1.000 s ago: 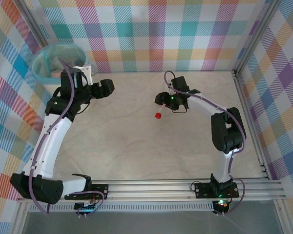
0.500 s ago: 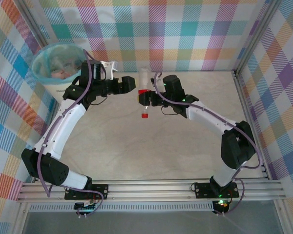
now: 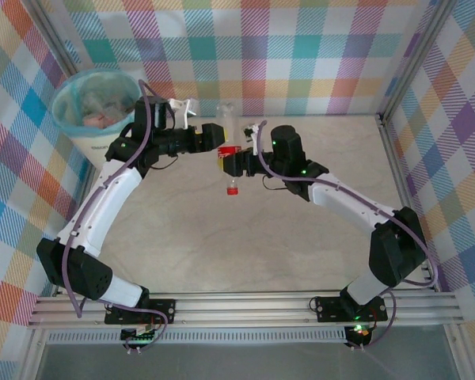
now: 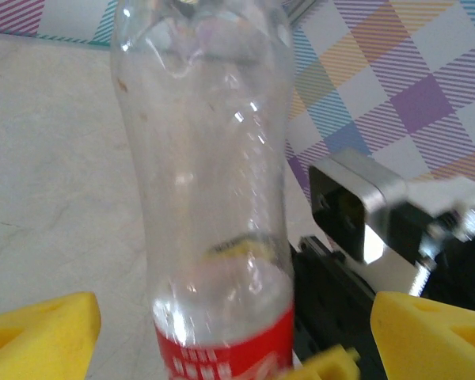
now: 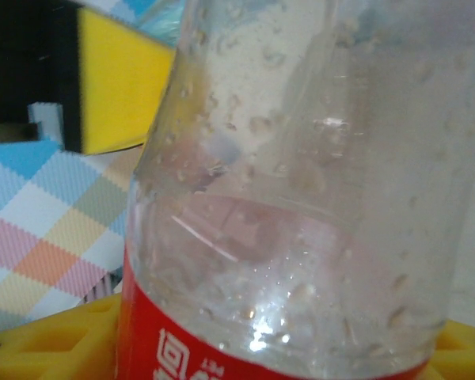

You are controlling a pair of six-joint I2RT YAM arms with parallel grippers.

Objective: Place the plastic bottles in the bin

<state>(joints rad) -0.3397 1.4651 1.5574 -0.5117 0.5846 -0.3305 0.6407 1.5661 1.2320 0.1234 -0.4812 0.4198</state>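
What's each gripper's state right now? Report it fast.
Left gripper: open, straddling the bottle, not gripping it.
Right gripper: shut on the bottle.

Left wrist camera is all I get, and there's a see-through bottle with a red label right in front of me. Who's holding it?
Observer: The right hand is holding it, shut on the red label of the bottle.
Operator: Okay! And where's the bin? I can't find it.
Observer: The bin stands in the far left corner.
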